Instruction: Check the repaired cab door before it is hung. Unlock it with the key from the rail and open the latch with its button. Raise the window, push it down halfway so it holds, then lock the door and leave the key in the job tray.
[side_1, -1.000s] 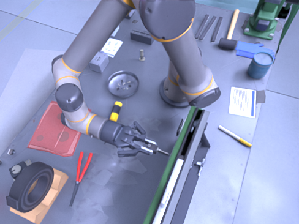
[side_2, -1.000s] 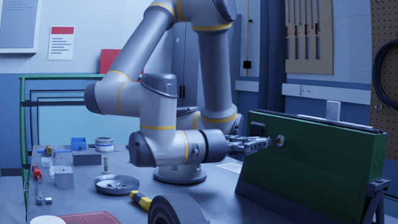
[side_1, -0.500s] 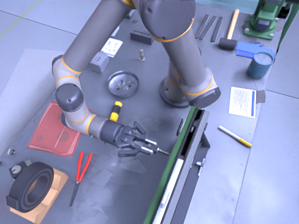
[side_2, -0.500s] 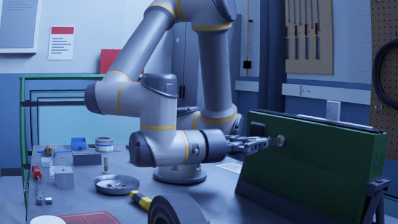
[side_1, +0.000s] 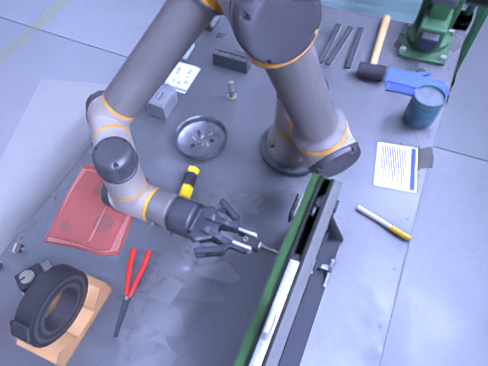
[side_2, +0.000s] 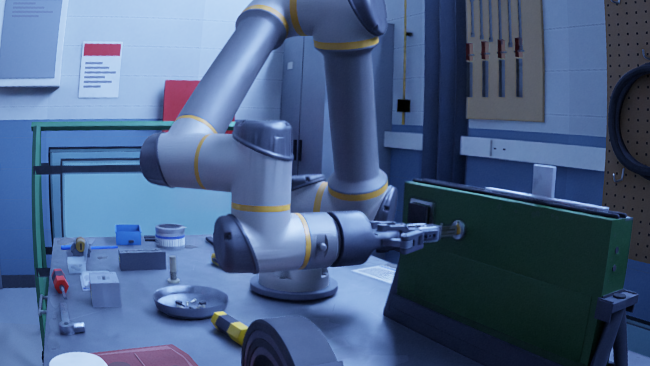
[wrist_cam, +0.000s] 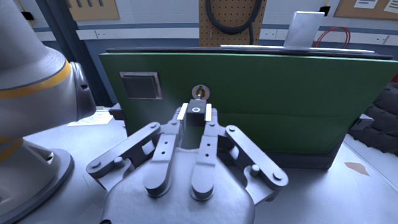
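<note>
The key (wrist_cam: 196, 109) has its blade in the round lock (wrist_cam: 200, 91) on the green cab door (wrist_cam: 251, 101), and my gripper (wrist_cam: 196, 111) is closed on the key's dark head, level with the lock. The door stands on edge in a dark stand on the bench. A square dark latch button (wrist_cam: 140, 85) sits left of the lock. The window glass (side_1: 277, 305) lies low in the door's top slot. From the side, the gripper (side_1: 248, 240) reaches flat across the bench to the door face (side_1: 272, 285).
Behind the door, a wall carries a pegboard with a hose (wrist_cam: 232, 18). A round metal tray (side_1: 201, 137) lies near the arm's base (side_1: 285, 150). Red pliers (side_1: 131, 285), a red mat (side_1: 90, 212) and a black ring on a block (side_1: 50, 305) lie to the gripper's right.
</note>
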